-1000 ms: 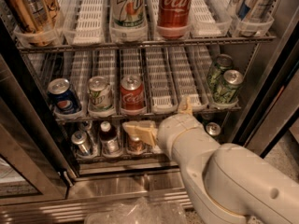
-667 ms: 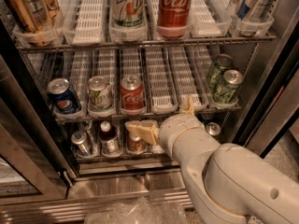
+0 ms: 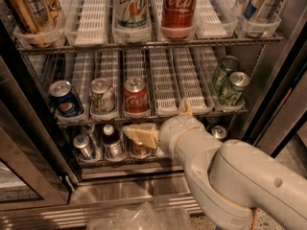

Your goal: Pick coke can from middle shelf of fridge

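Camera view has the pale robot arm point(image 3: 240, 176) nearest, reaching in from the lower right toward the open fridge point(image 3: 120, 190). Its end effector point(image 3: 140, 134) sits low, in front of the bottom rack and just under the front edge of the middle shelf point(image 3: 165, 104). From this angle I cannot tell whether it is apart or together. It carries nothing.

Up and to the left of it stands the coke can point(image 3: 136, 97), upright at the very front of its white lane on the middle shelf. A pale green can point(image 3: 103, 96) is just beside it on the left, an empty lane lies to its right, and a blue can point(image 3: 64, 99) stands further left.

The coke can is small and red, with white script on its side and a silver lid with a pull tab.

It should be light, though nothing shows whether it is full. The thin metal wall is probably stiff enough for a firm hold but would dent under a hard squeeze. Its smooth painted side is likely slippery, more so if chilled. The best hold looks to be across the middle of the body from the front, one side going into the narrow gap by the green can.

Behind it the lane runs back bare. Further off, on the rack above, a larger red cola can point(image 3: 178, 6) is not the target.
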You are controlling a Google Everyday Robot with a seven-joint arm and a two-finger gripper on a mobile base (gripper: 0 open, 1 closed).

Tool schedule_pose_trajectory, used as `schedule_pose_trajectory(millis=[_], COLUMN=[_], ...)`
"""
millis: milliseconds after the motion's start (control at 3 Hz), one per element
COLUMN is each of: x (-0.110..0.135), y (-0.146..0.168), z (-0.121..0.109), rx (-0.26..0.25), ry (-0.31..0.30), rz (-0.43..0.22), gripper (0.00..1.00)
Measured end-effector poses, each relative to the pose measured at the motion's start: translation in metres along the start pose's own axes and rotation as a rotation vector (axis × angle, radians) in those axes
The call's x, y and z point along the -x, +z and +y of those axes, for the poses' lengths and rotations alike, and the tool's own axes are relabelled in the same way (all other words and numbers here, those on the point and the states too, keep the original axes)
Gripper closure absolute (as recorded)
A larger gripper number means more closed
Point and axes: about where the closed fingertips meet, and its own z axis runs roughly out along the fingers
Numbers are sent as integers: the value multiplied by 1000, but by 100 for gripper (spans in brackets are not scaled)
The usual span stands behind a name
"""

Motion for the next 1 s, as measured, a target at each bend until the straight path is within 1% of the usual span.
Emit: schedule_pose_trajectory(millis=[333, 667, 1000], x=[-3, -3, 17], y=[4, 4, 29], z=[7, 6, 10], rx=[35, 33, -5], ry=[28, 27, -32], rz=[5, 4, -9], gripper=[0, 0, 0])
